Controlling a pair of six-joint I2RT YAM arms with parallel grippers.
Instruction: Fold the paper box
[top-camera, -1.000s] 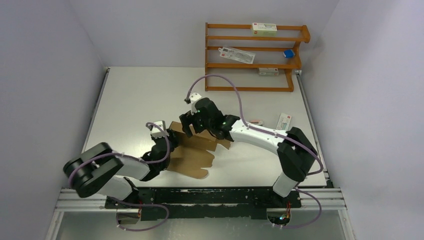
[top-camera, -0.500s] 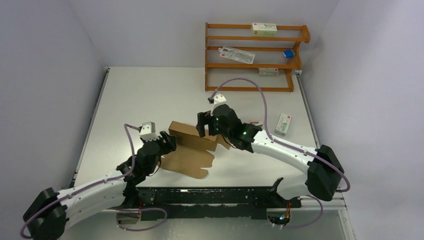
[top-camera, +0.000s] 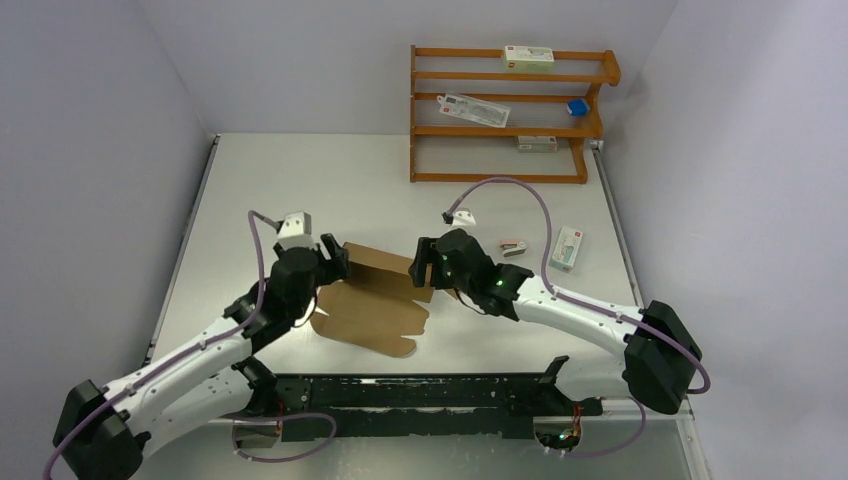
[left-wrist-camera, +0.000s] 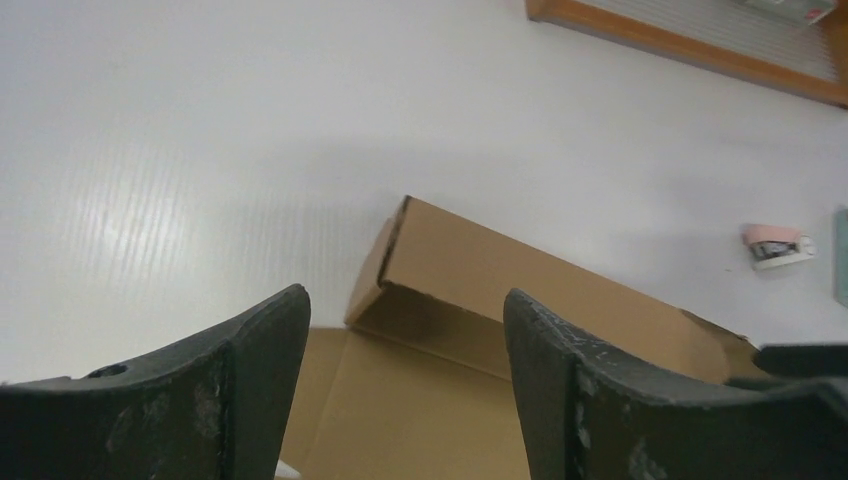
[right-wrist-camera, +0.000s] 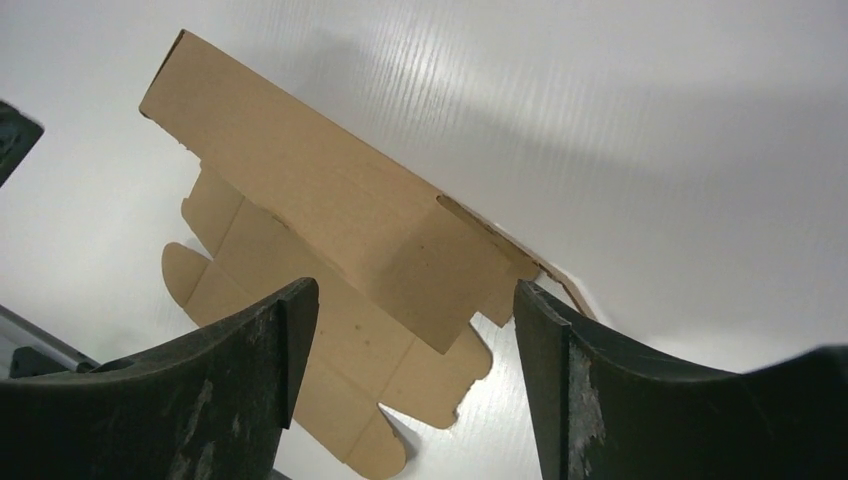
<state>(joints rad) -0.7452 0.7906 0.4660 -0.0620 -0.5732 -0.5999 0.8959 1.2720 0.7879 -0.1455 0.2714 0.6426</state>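
The paper box (top-camera: 372, 305) is plain brown cardboard lying on the white table, partly folded. Its far panel is raised into a long hollow wall and notched flaps lie flat toward me. My left gripper (top-camera: 336, 262) is open and empty at the box's left end. In the left wrist view the gripper (left-wrist-camera: 405, 295) looks down on the raised wall's open corner (left-wrist-camera: 520, 270). My right gripper (top-camera: 421, 268) is open and empty at the box's right end. In the right wrist view the gripper (right-wrist-camera: 415, 290) hovers above the box (right-wrist-camera: 330, 200) without touching it.
A wooden shelf rack (top-camera: 510, 110) with small white printed cartons stands at the back right. A white carton (top-camera: 567, 247) and a small pink-and-white object (top-camera: 513, 245) lie on the table right of the box. A black rail (top-camera: 420, 392) runs along the near edge.
My right gripper came off the top of the box and moved right to its right end. My left arm stretched out and its gripper rose to the box's left end.
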